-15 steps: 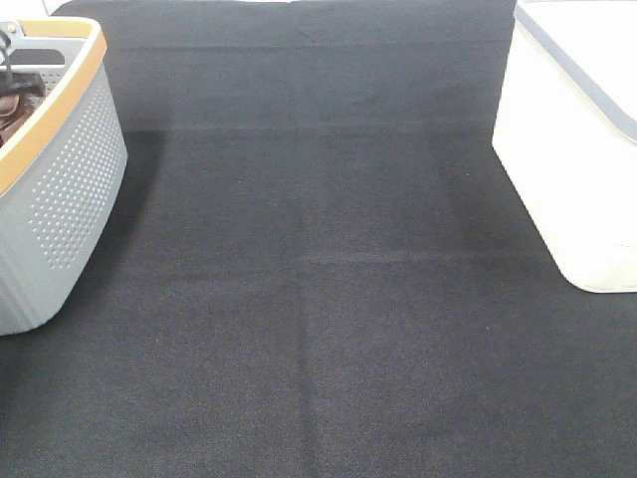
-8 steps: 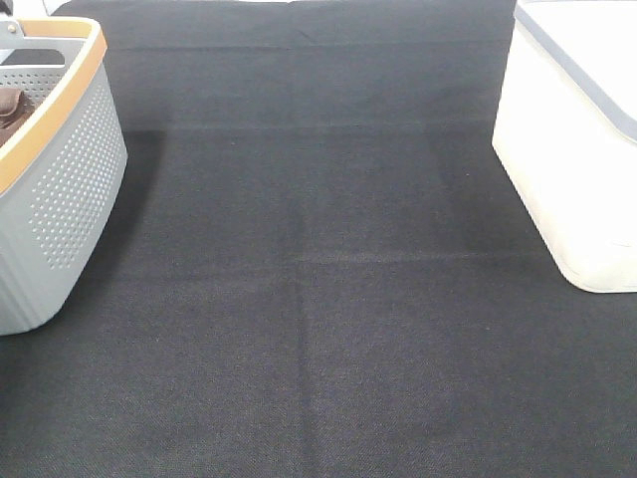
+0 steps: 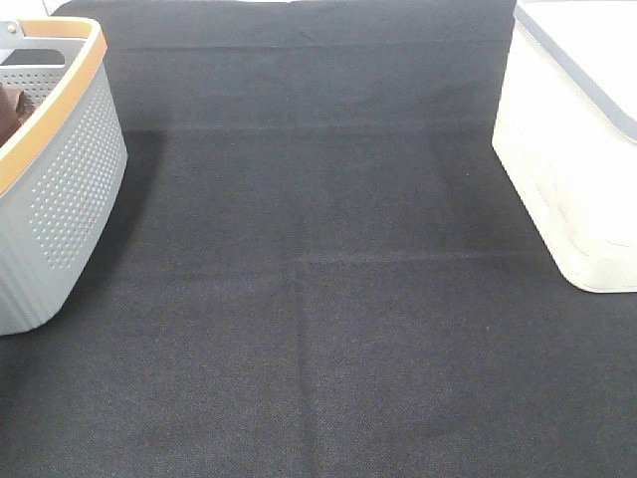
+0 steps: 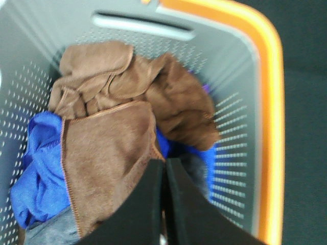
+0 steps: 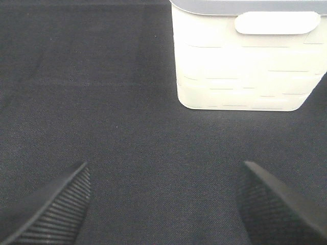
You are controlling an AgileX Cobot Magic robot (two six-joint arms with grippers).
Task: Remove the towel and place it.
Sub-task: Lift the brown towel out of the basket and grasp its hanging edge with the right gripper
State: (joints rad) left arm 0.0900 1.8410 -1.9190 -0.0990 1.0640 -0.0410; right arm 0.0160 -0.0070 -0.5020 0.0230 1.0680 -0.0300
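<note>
**Item 1, towel**. Brown microfibre with a stitched border. We find it inside the basket, hanging from the left gripper's fingertips and being lifted off the other laundry. Its stitched edge runs along one side.

**Item 2, left gripper**. We record its two black fingers pressed together with no gap between them, pointing down into the basket. The towel's nearer edge runs right up to the fingertips and touches them, and the rest of the towel falls away along one finger. A fold of it is pinched between the tips.

**Item 3, bunched brown cloth**. Crumpled, in the same basket. It lies beyond the towel, toward the wall with the handle slot, apart from the fingers.

**Item 4, blue cloth**. It sits under the towel and shows on both sides of it.

**Item 5, grey cloth**. It lies below the blue cloth, and we see only part of it.

**Item 6, sliver of brown fabric**. It is seen from the high camera, inside the basket at the table's left edge. We cannot say which cloth it is.

**Item 7, right gripper**. Its ribbed fingers stand wide apart with nothing between them, above the black table cover.

**Item 8, white bin**. It stands on the right of the table, well apart from the basket and ahead of the right gripper.
</note>
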